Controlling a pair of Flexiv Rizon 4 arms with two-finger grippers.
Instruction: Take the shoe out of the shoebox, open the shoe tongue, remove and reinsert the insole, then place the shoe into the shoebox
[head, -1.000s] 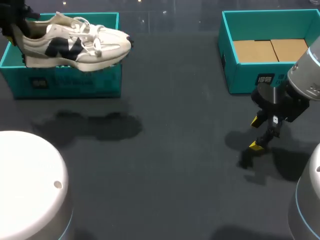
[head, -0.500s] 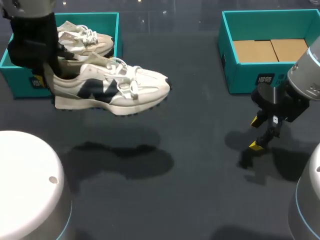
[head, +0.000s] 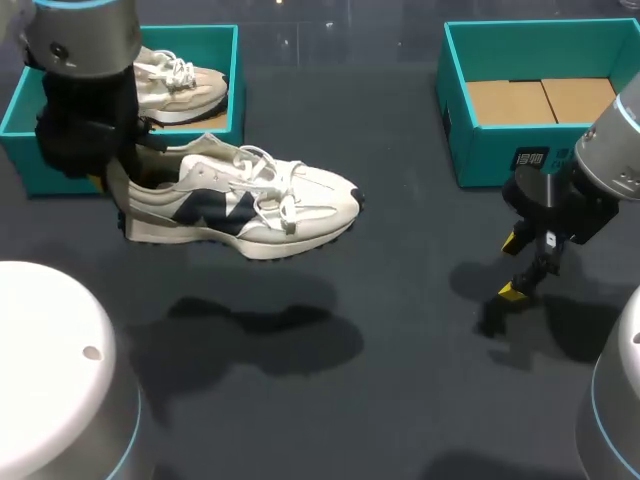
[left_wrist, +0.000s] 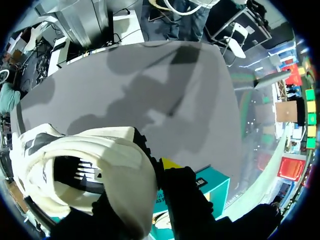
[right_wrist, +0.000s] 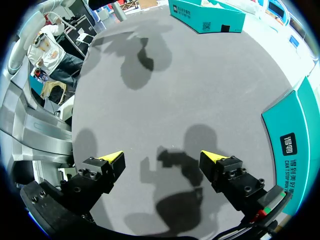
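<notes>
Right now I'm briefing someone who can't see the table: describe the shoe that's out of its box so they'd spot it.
Find the teal shoebox at the table's far left. Just in front of it, my left gripper holds a white shoe by the heel, clear of the table. Unlike the second shoe lying in that box, it hangs in the air and shows a dark side patch.
</notes>
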